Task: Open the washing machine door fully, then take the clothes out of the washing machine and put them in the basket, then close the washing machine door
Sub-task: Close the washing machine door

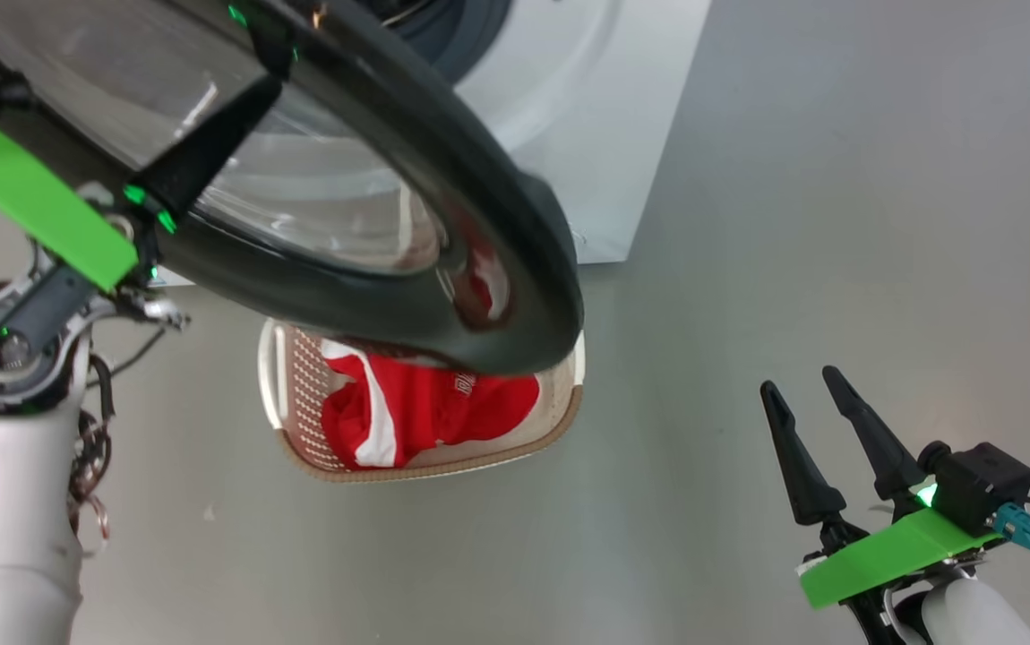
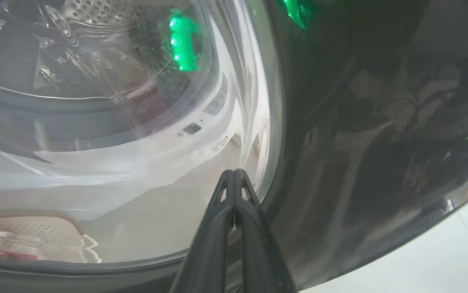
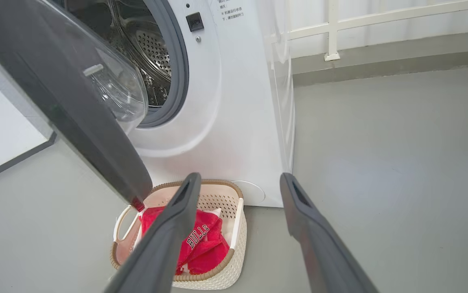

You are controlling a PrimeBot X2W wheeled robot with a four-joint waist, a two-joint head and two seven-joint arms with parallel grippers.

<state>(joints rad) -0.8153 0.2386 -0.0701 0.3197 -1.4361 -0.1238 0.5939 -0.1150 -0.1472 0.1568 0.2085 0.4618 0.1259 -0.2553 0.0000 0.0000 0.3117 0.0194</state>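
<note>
**Grey floor, two things standing on it**

Below my fingers lies a smooth grey floor [image 3: 380, 171] with a faint sheen. The washing machine [image 3: 238, 122] stands on it, its white front and side coming down to the floor at a sharp corner. The basket [image 3: 234, 264] sits flat on the floor just in front of the machine's base. I cannot tell whether they touch. Farther back, the floor ends at a low grey kerb [image 3: 380, 65].

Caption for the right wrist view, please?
Open right gripper faces the washing machine, door partly open, red clothes in the basket.
</note>
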